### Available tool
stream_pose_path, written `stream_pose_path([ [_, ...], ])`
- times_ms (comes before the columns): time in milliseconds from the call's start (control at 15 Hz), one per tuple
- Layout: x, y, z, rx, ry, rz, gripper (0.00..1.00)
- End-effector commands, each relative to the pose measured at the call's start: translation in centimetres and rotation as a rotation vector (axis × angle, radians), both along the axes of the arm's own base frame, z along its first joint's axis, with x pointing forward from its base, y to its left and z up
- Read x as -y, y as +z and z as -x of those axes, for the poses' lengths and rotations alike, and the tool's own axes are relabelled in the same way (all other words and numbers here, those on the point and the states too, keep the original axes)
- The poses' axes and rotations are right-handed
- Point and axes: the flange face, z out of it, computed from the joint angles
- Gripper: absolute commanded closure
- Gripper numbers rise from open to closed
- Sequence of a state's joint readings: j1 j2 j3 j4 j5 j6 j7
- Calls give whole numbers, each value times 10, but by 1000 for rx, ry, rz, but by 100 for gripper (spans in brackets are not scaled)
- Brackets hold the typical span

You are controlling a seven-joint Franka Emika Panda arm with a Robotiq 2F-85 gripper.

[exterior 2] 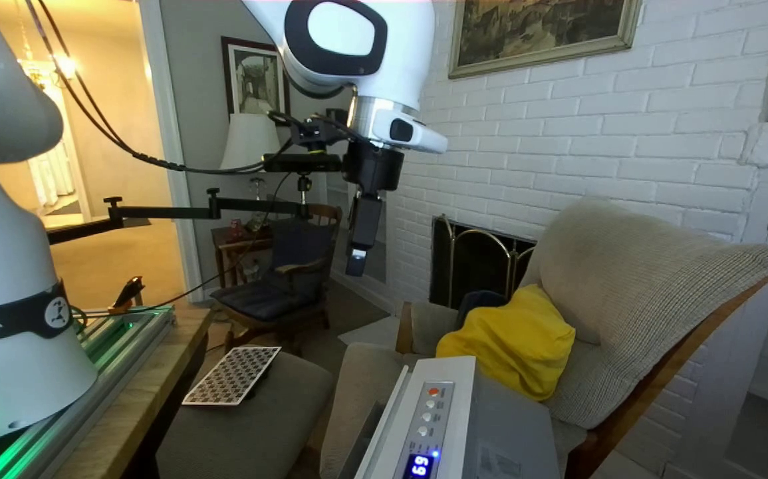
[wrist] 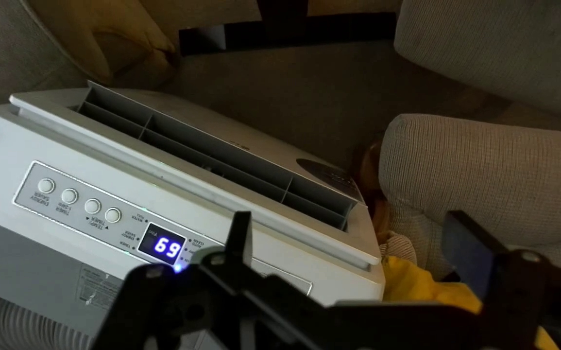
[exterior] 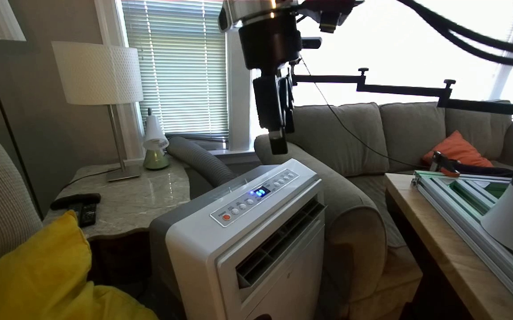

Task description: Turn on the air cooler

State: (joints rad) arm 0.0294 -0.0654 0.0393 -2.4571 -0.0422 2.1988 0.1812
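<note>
The white air cooler (exterior: 287, 275) stands between a sofa and an armchair; it also shows in an exterior view (exterior 2: 463, 379) and in the wrist view (wrist: 81, 158). Its sloped top has a control strip with several round white buttons (wrist: 69, 196), an orange-red button (exterior: 226, 217) and a lit blue display (wrist: 162, 244) reading 69. The orange-red button also shows in an exterior view (exterior 2: 433, 392); in the wrist view it is hidden behind the gripper. My gripper (wrist: 355, 243) is open and empty. It hangs above the cooler, pointing down, apart from it, in both exterior views (exterior: 278, 142) (exterior 2: 357, 263).
A grey hose (exterior: 203, 160) runs behind the cooler to the window. A marble-topped side table (exterior: 158, 200) with a lamp (exterior: 98, 75) stands beside it. A yellow cushion (exterior 2: 510, 339) lies on the armchair (exterior 2: 623, 293). The sofa arm (exterior: 349, 200) is close to the cooler's other side.
</note>
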Motion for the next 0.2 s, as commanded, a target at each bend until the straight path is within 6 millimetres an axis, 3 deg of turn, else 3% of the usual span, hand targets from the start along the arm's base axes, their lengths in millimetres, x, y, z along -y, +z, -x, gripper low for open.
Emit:
stream_pose_path([
  [0, 0, 0, 0, -1, 0, 0, 0],
  [133, 0, 0, 0, -1, 0, 0, 0],
])
